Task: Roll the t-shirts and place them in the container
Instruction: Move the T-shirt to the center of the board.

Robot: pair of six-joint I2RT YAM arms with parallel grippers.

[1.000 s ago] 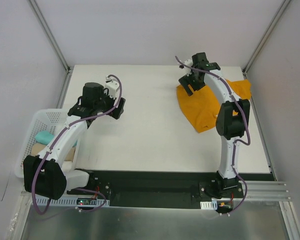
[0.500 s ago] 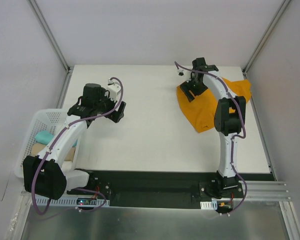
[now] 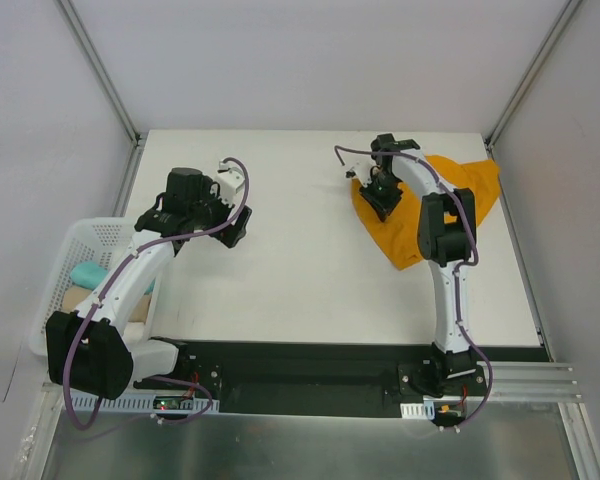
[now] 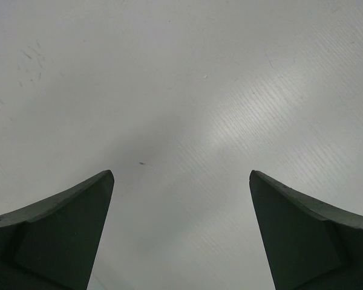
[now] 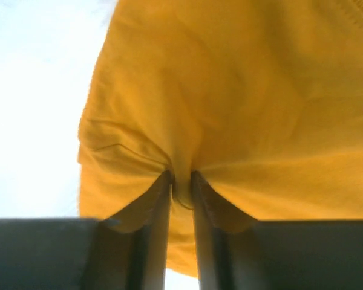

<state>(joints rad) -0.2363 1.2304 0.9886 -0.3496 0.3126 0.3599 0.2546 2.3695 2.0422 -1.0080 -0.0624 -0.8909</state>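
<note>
A mustard-orange t-shirt (image 3: 420,215) lies crumpled at the back right of the white table (image 3: 300,270). My right gripper (image 3: 380,192) is down on the shirt's left edge. In the right wrist view its fingers (image 5: 163,199) pinch a raised fold of the t-shirt (image 5: 242,90), and the right gripper (image 5: 181,178) is shut on that fold. My left gripper (image 3: 232,215) hovers over bare table at the left, well away from the shirt. The left wrist view shows the left gripper (image 4: 181,181) open with only table between its fingers.
A white mesh basket (image 3: 60,270) stands off the table's left edge with a teal item (image 3: 83,272) inside. Grey walls and metal posts close in the back and both sides. The shirt's far corner reaches the right back edge.
My right gripper has dropped toward the table's front onto the shirt's left edge and closed from wide open onto a fold of fabric. The left arm has barely moved.
</note>
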